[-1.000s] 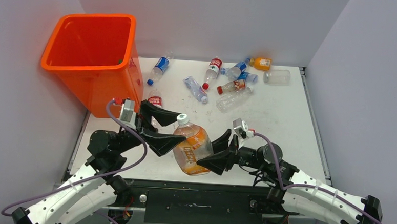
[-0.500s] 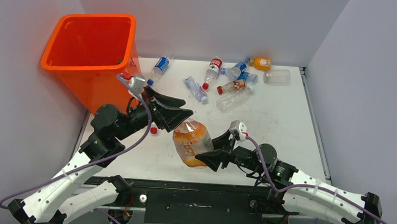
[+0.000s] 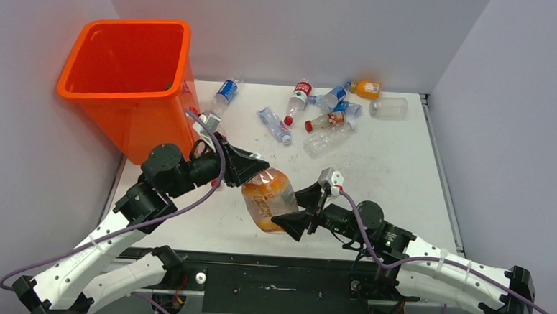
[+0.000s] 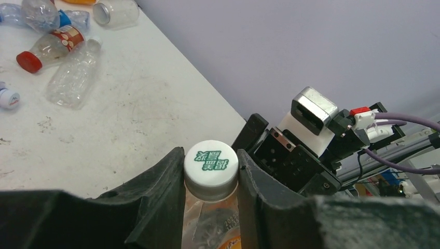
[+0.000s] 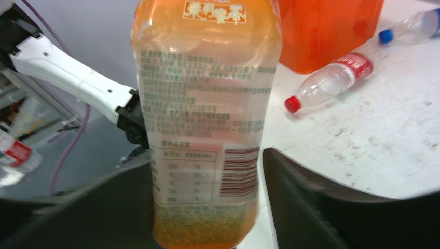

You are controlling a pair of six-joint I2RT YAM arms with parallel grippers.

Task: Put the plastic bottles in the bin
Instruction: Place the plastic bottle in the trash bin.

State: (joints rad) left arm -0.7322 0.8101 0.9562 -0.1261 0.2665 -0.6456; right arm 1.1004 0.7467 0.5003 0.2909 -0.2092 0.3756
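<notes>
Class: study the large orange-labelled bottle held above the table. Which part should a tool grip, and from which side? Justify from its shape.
Grip the neck at the white cap, coming sideways, as the left tool does. The large orange-labelled bottle has a wide body that nearly fills the right tool; the narrow neck fits, and the broader cap should stop it slipping.

The top camera looks down from high above onto the whole tabletop. Both wrist cameras look closely at the orange-labelled bottle, shared by all views.
</notes>
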